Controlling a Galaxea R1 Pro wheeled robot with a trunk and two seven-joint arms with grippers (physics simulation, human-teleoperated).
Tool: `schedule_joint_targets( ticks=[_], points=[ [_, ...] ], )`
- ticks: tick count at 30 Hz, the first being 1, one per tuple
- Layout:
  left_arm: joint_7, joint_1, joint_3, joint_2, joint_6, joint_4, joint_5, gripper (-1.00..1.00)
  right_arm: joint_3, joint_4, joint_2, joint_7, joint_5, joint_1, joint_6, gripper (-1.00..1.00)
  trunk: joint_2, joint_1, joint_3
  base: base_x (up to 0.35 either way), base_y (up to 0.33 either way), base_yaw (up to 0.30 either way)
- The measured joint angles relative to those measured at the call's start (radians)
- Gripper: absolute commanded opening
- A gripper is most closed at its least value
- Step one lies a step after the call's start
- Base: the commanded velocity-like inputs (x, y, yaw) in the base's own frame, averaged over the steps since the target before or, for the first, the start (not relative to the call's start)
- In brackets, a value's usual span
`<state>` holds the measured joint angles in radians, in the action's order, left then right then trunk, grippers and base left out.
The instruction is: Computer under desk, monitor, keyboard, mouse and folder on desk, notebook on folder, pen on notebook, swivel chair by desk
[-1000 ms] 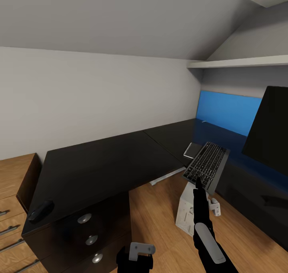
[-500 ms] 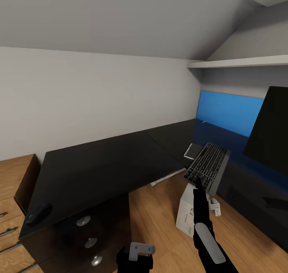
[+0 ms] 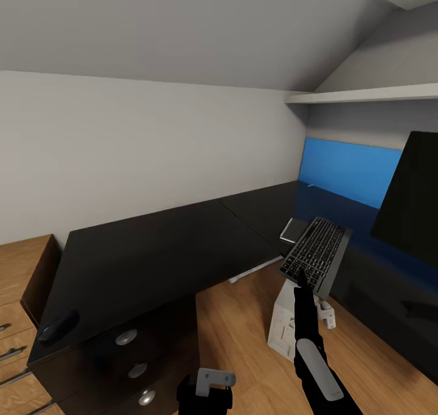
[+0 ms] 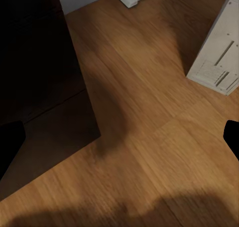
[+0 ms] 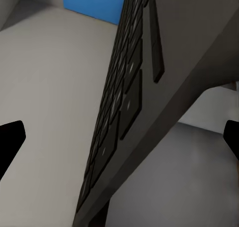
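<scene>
Head view | keyboard (image 3: 316, 255): dark keys, grey rim, tilted | right gripper (image 3: 301, 277)

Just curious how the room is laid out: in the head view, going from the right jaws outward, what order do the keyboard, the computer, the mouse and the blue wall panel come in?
1. keyboard, at the right gripper.
2. computer, just below on the floor.
3. blue wall panel, behind the desk.
4. mouse, far left desk corner.

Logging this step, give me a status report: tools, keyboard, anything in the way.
Right tool open at keyboard, not holding it. Left tool low, state unclear. Monitor close beside keyboard; computer below it.
</scene>
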<state>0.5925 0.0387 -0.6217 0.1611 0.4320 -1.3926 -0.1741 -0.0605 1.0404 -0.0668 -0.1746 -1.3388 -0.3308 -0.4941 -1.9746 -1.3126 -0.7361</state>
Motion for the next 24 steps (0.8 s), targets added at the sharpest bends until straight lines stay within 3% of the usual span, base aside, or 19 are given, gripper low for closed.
schedule_joint_targets(
  ticks=[24],
  points=[
    [0.0,0.0,0.0,0.0,0.0,0.001,0.0,1.0,0.0,0.002,0.001,0.001,0.0,0.0,0.001,1.0,0.0,0.0,0.0,0.0,0.0,0.0]
  ],
)
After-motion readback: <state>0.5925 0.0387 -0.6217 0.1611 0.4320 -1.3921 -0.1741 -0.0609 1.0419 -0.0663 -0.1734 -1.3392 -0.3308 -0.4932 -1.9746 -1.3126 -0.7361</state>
